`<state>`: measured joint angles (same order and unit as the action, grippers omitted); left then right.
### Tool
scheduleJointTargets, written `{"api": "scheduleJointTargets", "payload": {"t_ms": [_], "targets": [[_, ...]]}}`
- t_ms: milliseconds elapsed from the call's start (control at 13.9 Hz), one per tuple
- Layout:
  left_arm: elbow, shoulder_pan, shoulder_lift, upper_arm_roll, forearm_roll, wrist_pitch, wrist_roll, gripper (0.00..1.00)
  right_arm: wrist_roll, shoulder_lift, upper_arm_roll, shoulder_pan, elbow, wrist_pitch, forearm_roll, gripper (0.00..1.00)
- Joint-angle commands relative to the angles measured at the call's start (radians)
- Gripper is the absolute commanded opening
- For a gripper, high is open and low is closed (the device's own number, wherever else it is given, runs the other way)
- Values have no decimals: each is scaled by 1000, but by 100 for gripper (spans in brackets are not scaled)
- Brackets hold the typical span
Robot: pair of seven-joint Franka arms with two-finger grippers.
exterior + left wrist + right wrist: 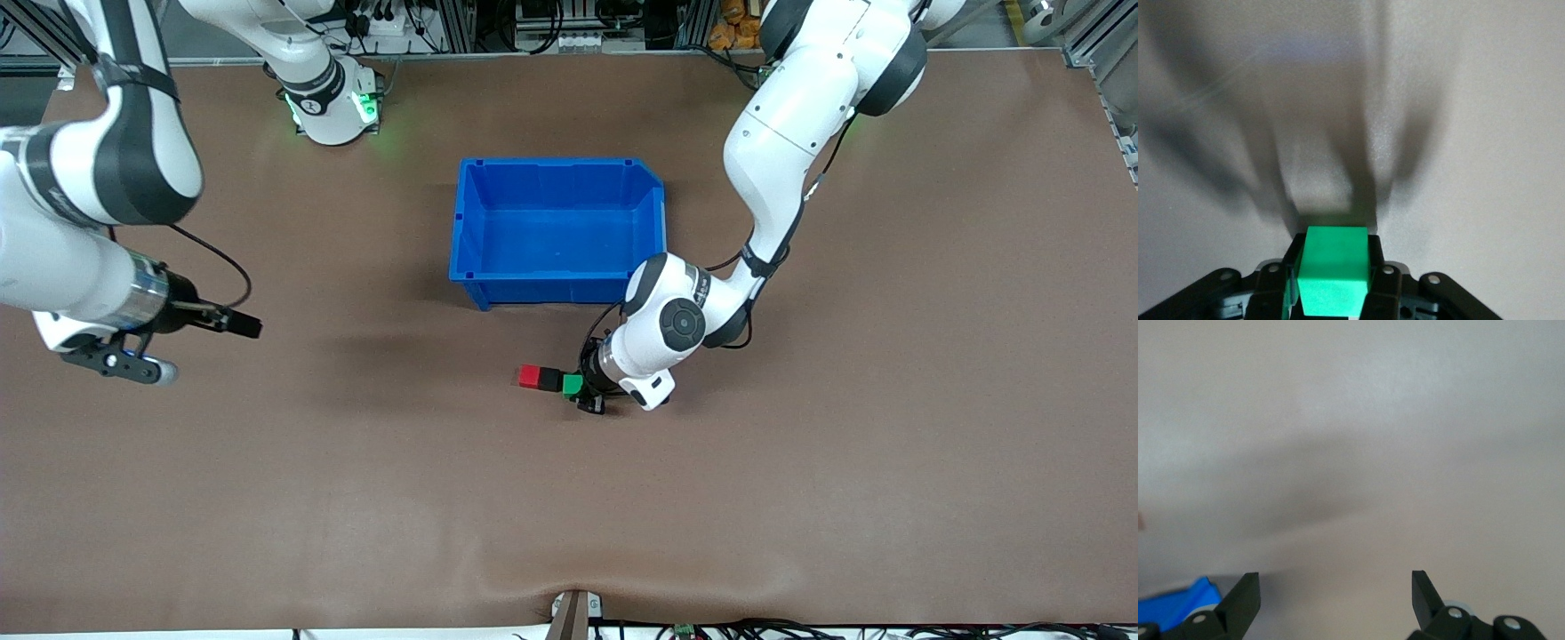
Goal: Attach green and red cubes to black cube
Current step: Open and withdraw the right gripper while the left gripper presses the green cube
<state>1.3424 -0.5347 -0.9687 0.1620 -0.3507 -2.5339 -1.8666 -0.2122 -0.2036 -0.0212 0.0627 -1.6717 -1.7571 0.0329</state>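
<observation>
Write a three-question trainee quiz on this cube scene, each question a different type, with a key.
1. True or false: the left end effector is shut on the green cube.
2. Which cube touches the black cube on the side away from the green one? A red B blue C yellow
3. Fill in: the right end effector is ____, holding nothing.

Key: 1 true; 2 A, the red cube; 3 open.

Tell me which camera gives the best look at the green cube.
The left wrist view: the green cube fills the foreground, clamped in the left gripper. The front view shows it small, beside the black cube and red cube. The right wrist view misses it.
</observation>
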Motion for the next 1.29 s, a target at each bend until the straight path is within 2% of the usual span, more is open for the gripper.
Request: {"api": "scheduleJointTargets", "payload": {"t_ms": [0,287,502,574,717,860,1004,1219], "targets": [[-8,-21,-8,-15,-8,-20,-23,0,151,70,15,-30,-34,10,-7,100],[-5,-31,-7,-15,-7,-19,-19,0,177,119,15,-41,15,108,-11,100],[-5,-34,-5,-15,-7,-19,-16,0,256,144,15,-79,18,117,-7,100],[-5,-33,-2,-13,-5,-19,-14,20,275,153,15,-95,20,132,-5,100],[-3,-34,8,-15,1,-12,-14,100,267,154,17,-96,64,178,-7,100],[0,-24,48,-15,36,6,-14,100,264,154,18,-96,90,225,-7,100],[-3,-10,108,-18,80,99,-13,100,263,168,26,-103,92,251,-7,100],[3,36,238,-18,214,248,-6,100,263,213,29,-101,89,290,-7,100]]}}
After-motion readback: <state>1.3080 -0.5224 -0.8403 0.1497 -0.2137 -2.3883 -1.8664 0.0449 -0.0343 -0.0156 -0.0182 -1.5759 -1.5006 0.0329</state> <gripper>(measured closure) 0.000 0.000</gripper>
